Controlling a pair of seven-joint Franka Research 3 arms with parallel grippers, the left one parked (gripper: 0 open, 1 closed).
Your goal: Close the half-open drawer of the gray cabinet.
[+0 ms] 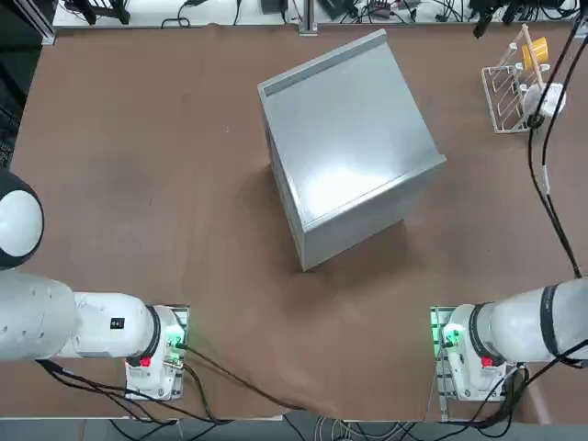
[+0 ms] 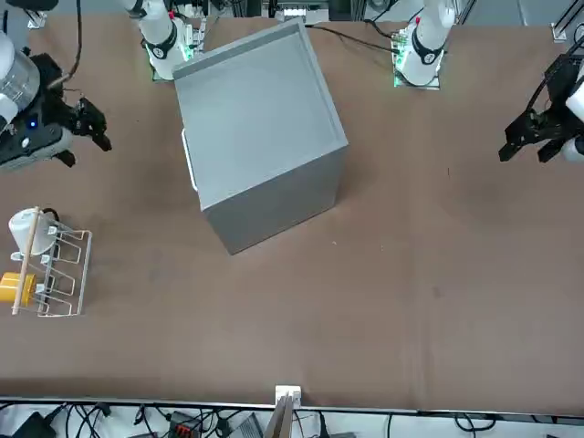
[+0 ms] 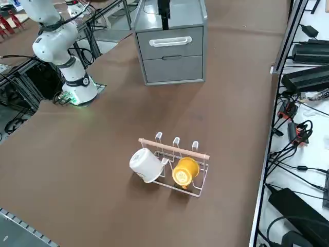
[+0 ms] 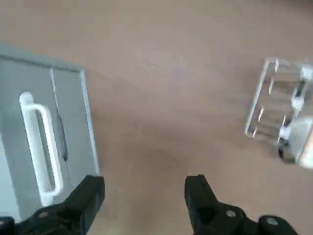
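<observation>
The gray cabinet (image 1: 349, 138) (image 2: 255, 119) stands mid-table, turned at an angle. Its face (image 3: 175, 69) carries two drawer fronts. The upper front (image 3: 149, 50) has a white bar handle (image 3: 169, 41) (image 4: 41, 147), and the lower front has a dark pull (image 3: 172, 57). Both fronts look flush with the cabinet, and no drawer sticks out. My right gripper (image 2: 96, 126) (image 4: 145, 183) hangs raised over the table, off to the side of the cabinet's face. It is open with nothing between its fingers, and it does not touch the cabinet.
A small white wire rack (image 1: 514, 92) (image 2: 50, 269) (image 3: 175, 164) holds a white mug (image 3: 146, 165) and a yellow mug (image 3: 184, 172), out beyond the cabinet's face. Brown table (image 1: 138, 184) spreads around the cabinet. Cables lie along the table edges.
</observation>
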